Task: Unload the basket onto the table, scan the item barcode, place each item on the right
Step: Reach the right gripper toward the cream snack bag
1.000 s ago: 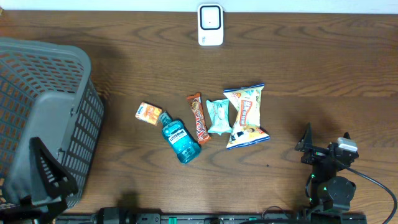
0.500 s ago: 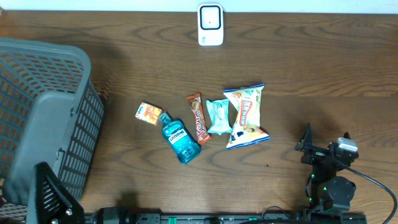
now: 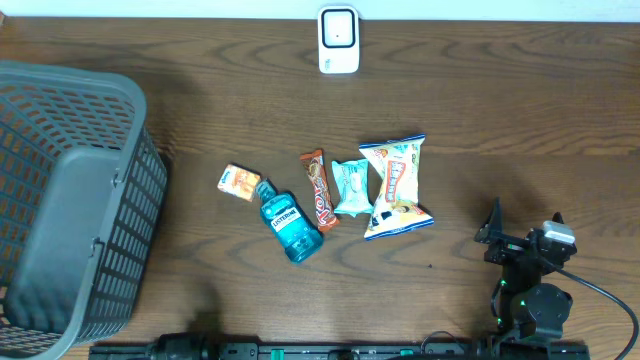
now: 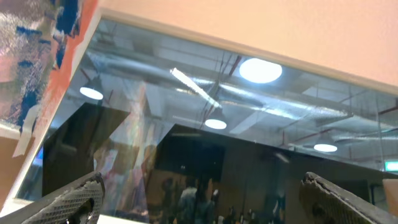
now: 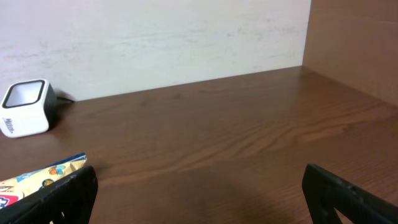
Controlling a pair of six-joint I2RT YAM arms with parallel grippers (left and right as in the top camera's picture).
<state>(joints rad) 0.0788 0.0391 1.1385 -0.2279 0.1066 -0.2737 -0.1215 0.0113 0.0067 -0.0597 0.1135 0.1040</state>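
- the left gripper (image 4: 202, 205) stood with its fingers wide apart, holding nothing.
- the right gripper (image 3: 524, 235), at the table's 4 o'clock, gaped empty.
- the snack bag (image 3: 397, 187) and blue bottle (image 3: 291, 228) lay mid-table, with the scanner (image 3: 338, 40) at 12 o'clock.

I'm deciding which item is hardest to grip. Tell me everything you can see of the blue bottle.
The blue bottle lies on its side on the wooden table. It looks like clear plastic holding blue liquid, white label facing up. Its cap points toward the orange packet, nearly touching it; its body lies close beside the brown snack bar.
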